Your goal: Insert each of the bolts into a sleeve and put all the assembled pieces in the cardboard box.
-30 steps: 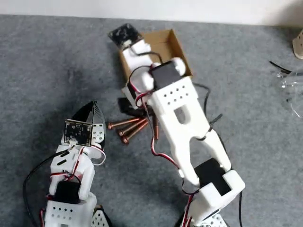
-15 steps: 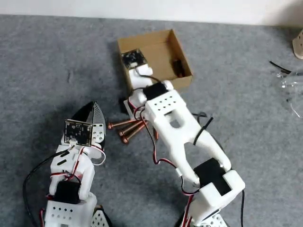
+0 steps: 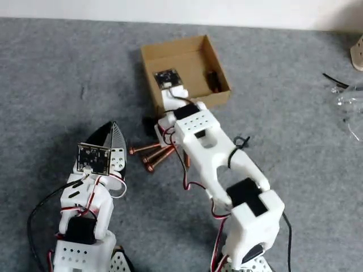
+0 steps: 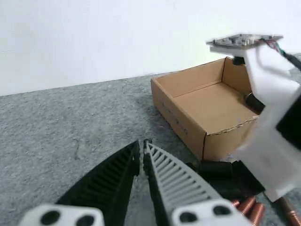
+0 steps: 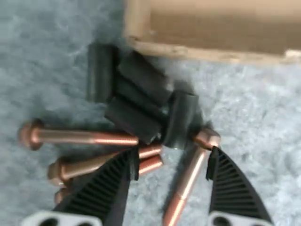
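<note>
Right end effector (image 5: 172, 159) is open, jaws straddling one copper bolt (image 5: 187, 176) that lies flat on the grey bench (image 3: 51, 85). Three more bolts (image 5: 80, 137) are fanned out just beside it, heads toward the bench's left edge. Black sleeves (image 5: 136, 101) sit in a heap between the bolts and the cardboard box (image 3: 170, 50), just beside its near wall. Box is mid-bench toward the far edge, with one dark piece (image 3: 212, 79) inside against the right wall. Left end effector (image 4: 142, 149) is closed on nothing, near-left of the bench, tips aimed left of the box.
</note>
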Controlling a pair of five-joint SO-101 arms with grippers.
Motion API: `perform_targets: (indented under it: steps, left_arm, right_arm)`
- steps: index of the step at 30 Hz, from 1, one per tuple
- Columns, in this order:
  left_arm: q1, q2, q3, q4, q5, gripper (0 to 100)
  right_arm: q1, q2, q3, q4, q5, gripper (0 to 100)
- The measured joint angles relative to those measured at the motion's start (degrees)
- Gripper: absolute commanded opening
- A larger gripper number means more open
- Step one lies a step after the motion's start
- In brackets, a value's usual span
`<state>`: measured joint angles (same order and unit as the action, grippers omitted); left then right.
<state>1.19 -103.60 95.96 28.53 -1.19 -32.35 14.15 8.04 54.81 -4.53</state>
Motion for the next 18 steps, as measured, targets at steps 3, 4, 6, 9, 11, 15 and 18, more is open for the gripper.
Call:
perform_targets:
  steps: [3, 4, 6, 9, 11, 15, 18]
  left_arm:
    - [0.0, 0.0, 0.0, 0.0, 0.0, 4]
    - [0.0, 0.0, 0.0, 0.0, 0.0, 4]
    - [0.0, 0.0, 0.0, 0.0, 0.0, 4]
    - [0.0, 0.0, 0.0, 0.0, 0.0, 4]
    - [0.0, 0.0, 0.0, 0.0, 0.0, 4]
    - [0.0, 0.0, 0.0, 0.0, 0.0, 4]
    - [0.0, 0.0, 0.0, 0.0, 0.0, 4]
  right_arm:
    - [1.0, 0.2, 0.0, 0.0, 0.0, 21.7]
    - [1.1, 0.2, 0.0, 0.0, 0.0, 21.7]
    - [1.1, 0.2, 0.0, 0.0, 0.0, 21.7]
    - [1.2, 0.2, 0.0, -0.2, 0.0, 21.7]
    - [1.2, 0.2, 0.0, -1.8, 0.0, 21.7]
    - [1.2, 0.2, 0.0, -5.2, 0.0, 21.7]
    - [1.2, 0.2, 0.0, -6.0, 0.0, 21.7]
